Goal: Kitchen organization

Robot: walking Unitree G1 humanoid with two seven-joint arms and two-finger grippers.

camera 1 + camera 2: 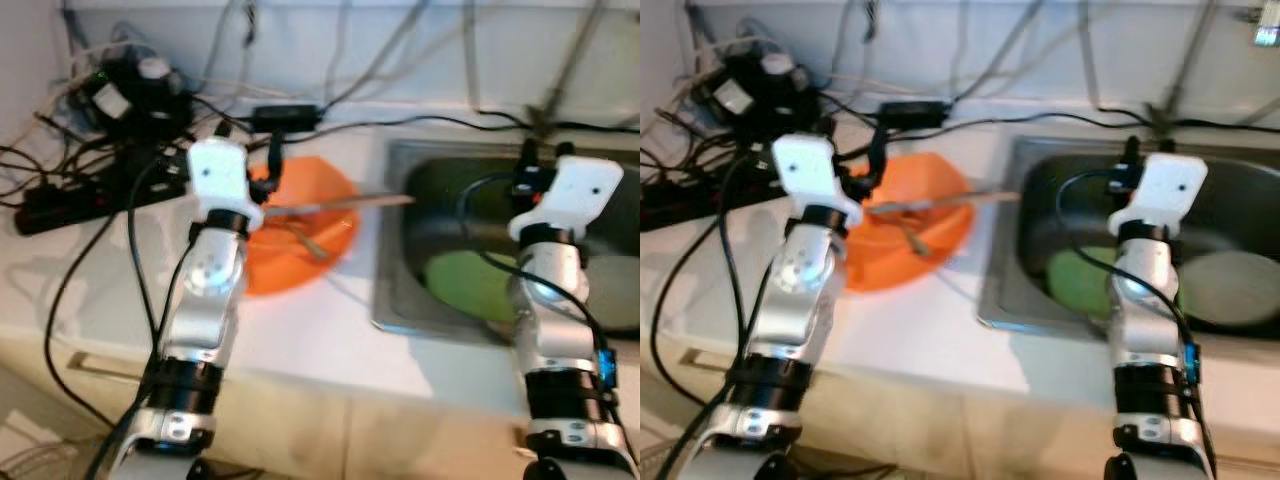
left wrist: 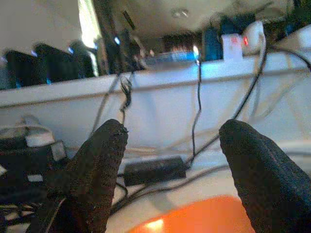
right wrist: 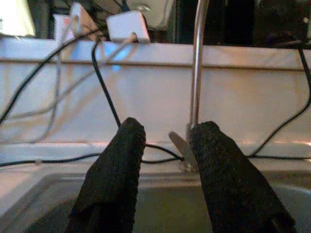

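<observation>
Two grippers: both are raised over the counter, the left gripper (image 2: 170,184) above the orange bowl (image 1: 300,240), the right gripper (image 3: 163,179) above the sink (image 1: 400,300).
Left gripper state: its fingers (image 2: 97,179) are spread wide, with nothing between them; the bowl's orange rim is seen just below the gap in the left wrist view.
Right gripper state: its fingers (image 3: 116,179) are held apart with a moderate gap and nothing is gripped; the faucet (image 3: 197,73) is seen beyond them.
Task things: the orange bowl sits on the white countertop (image 1: 300,340), just left of the sink's edge; a long utensil (image 1: 340,204) lies across it, and a second, shorter one (image 1: 308,240) rests inside.
Long axis: the long utensil runs roughly side to side, one end by the left wrist, the other reaching out to the sink's left rim.
Sink contents: a green plate (image 1: 470,285) and a pale plate (image 1: 1230,290) lie in the basin, below the right arm.
Nearer arm: the left gripper is judged nearer to the bowl and the utensil's bowl-side end; the right one is nearer to the plates.
Coming move: a downward reach by the left gripper seems called for, with the jaws turned across the utensil's axis.
Clutter: a power strip (image 1: 60,205) and tangled cables (image 1: 130,90) lie behind the bowl.
</observation>
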